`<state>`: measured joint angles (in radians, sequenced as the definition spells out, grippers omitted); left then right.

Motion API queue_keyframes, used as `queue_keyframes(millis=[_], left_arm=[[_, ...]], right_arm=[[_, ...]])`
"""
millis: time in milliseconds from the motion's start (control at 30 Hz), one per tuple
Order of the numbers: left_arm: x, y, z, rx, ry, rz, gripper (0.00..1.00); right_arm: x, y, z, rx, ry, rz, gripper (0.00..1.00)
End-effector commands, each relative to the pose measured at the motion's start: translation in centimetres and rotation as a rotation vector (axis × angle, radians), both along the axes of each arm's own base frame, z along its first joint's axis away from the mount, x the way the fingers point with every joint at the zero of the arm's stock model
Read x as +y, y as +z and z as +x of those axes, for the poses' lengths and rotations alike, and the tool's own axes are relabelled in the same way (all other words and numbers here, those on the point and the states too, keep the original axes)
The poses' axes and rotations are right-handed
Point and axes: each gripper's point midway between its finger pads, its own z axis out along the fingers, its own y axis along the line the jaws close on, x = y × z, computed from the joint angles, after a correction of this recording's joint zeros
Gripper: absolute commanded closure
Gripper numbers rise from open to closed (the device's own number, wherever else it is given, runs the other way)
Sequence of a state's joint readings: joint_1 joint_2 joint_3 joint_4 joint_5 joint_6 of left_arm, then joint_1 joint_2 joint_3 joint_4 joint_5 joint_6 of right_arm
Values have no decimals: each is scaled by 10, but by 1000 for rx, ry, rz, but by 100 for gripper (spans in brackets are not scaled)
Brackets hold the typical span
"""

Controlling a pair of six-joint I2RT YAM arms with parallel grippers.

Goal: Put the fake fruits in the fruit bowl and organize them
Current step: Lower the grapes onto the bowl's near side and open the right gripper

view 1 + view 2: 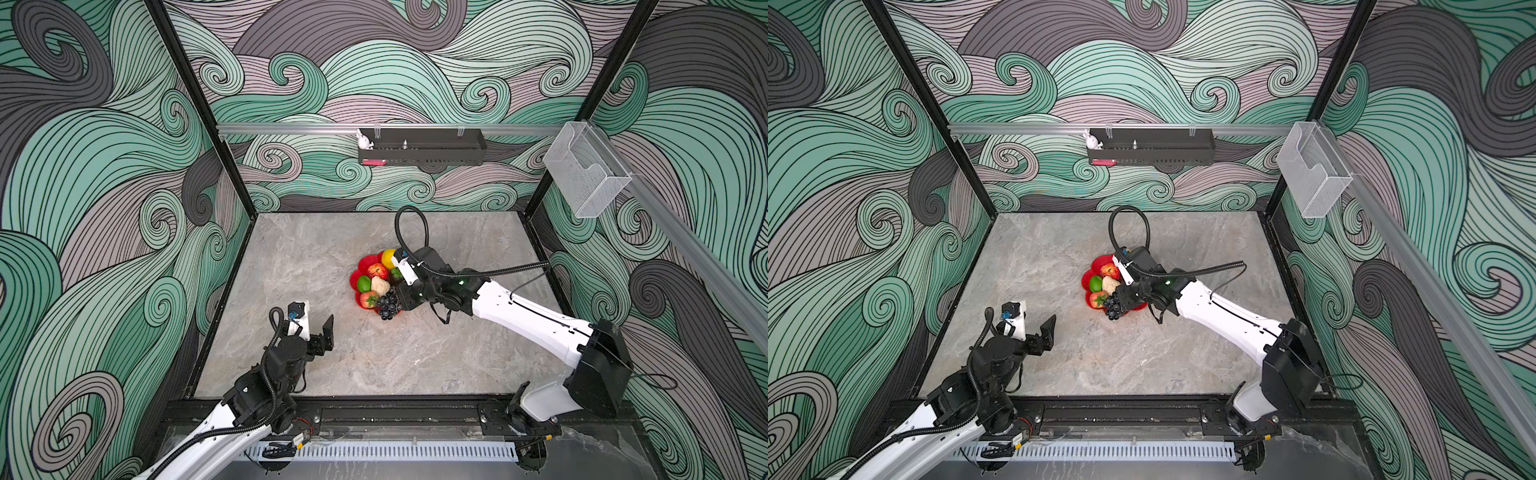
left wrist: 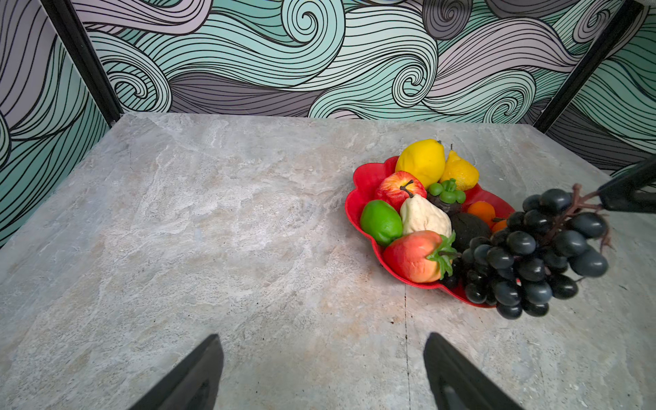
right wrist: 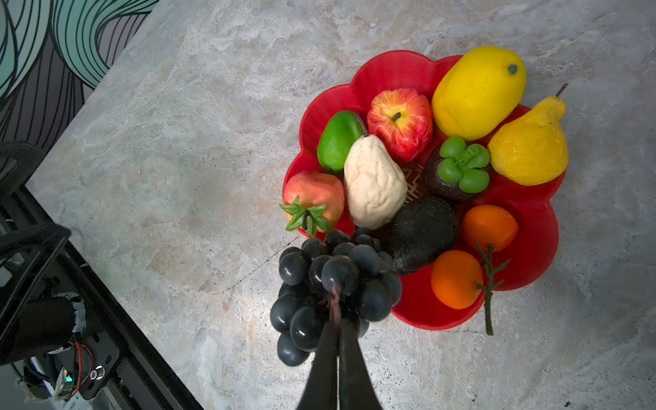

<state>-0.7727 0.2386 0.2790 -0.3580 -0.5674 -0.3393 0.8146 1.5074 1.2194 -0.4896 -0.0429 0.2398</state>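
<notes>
Step in hand, as I read it: the last fruit going in. Your right pincer [image 3: 337, 324] is shut tight on the stem of the grapes [image 3: 333, 280]; the bunch hangs from it and nothing else is gripped. The grapes sit at the near rim of the bowl [image 3: 387, 71], part over the red and part over the bench [image 3: 177, 177]. I can't tell if the lowest ones touch the rim. The bowl stands mid-bench and is already loaded: lemon [image 3: 477, 92], yellow pear [image 3: 529, 149], apple [image 3: 399, 119], lime [image 3: 337, 140], cream pear [image 3: 374, 184], a dark fruit with a green cap [image 3: 458, 174], a black lumpy fruit [image 3: 422, 234], two oranges [image 3: 490, 227] and a red-orange fruit with leaves [image 3: 314, 200]. A green twig [image 3: 489, 284] lies across the rim beside the oranges. No other fruit shows loose on the bench, so the task looks nearly done. Next, you'd want to carry the bunch further in over the bowl. The middle is crowded, so aim for the bare red near the oranges or settle it on top of the pile. Lower until the weight rests, then open. Release where it hangs now and the bunch will likely spill over the rim onto the bench. Your left pincer [image 2: 322, 337] is spread wide and empty, over bare bench well apart from the bowl.
</notes>
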Motion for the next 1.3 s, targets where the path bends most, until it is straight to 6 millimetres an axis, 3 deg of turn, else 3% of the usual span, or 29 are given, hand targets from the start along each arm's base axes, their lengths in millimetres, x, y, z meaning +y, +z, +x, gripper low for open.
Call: queue_keyframes(millis=[0, 300, 700, 1000, 1267], left_arm=[[0, 2, 2, -11, 3, 2, 10], [-1, 3, 2, -13, 0, 2, 10], [-3, 1, 3, -8, -9, 9, 10], [-3, 1, 3, -10, -11, 6, 9], [-3, 2, 3, -13, -10, 5, 9]], right_arm=[[-5, 3, 9, -14, -30, 18, 100], [-36, 2, 32, -25, -153, -30, 100], [-4, 0, 35, 13, -81, 22, 100], [2, -12, 67, -37, -91, -73, 100], [10, -29, 78, -11, -91, -92, 100]])
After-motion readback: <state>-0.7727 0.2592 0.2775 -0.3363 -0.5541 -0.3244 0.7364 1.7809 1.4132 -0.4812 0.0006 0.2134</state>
